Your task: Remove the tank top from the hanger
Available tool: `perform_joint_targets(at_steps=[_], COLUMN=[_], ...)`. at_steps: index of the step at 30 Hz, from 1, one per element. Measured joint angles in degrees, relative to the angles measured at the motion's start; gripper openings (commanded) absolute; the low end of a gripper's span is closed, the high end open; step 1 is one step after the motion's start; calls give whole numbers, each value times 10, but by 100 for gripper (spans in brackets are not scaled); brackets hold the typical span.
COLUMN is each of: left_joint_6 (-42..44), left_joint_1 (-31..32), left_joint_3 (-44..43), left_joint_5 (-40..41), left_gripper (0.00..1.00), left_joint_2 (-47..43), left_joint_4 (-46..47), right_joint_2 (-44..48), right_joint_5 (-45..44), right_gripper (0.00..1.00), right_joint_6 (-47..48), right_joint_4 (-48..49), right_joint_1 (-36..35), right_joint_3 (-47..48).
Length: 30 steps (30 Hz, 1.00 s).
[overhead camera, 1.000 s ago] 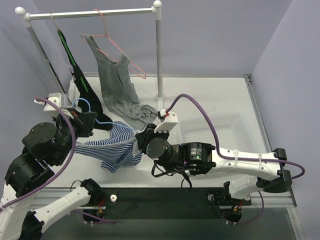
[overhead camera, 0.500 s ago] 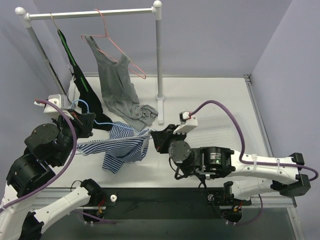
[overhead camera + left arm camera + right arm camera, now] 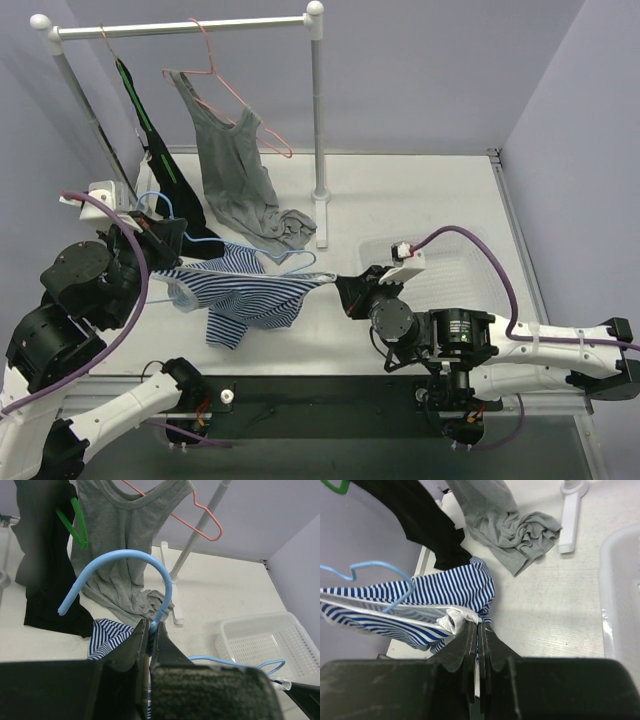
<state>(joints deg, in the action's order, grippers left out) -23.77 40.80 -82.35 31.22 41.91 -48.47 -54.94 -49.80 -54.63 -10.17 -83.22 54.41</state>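
Tank top (image 3: 250,295): drawn further right, my right gripper (image 3: 477,627) pinching its hem. Left gripper (image 3: 149,630) clamped the hanger (image 3: 125,555); I judged removal close.

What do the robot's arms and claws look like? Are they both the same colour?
Yes, they match. The left arm and right arm have fat round black joints joined by smooth white tubes. A purple cable loops along each arm and ends at a little white box near the wrist. The left claw and right claw each have two flat black fingers.
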Motion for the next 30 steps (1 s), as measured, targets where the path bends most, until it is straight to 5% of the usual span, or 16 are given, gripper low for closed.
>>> perform_joint_targets(at_steps=[4, 5, 16, 24, 30], left_joint_6=[6, 10, 91, 137, 139], left_joint_1=[0, 0, 0, 0, 0], left_joint_3=[-3, -3, 22, 23, 34], left_joint_5=[-18, -30, -214, -389, -505], left_gripper=[0, 0, 0, 0, 0], left_joint_2=[-6, -9, -89, -129, -151], left_joint_4=[2, 4, 52, 54, 64], right_joint_2=[18, 21, 88, 157, 124], right_joint_5=[48, 66, 226, 313, 433], right_gripper=[2, 15, 67, 76, 79], right_joint_6=[54, 73, 234, 339, 352], right_joint_4=[66, 92, 186, 195, 202], right_joint_1=[0, 0, 4, 16, 143], right_joint_3=[-50, -63, -99, -98, -72])
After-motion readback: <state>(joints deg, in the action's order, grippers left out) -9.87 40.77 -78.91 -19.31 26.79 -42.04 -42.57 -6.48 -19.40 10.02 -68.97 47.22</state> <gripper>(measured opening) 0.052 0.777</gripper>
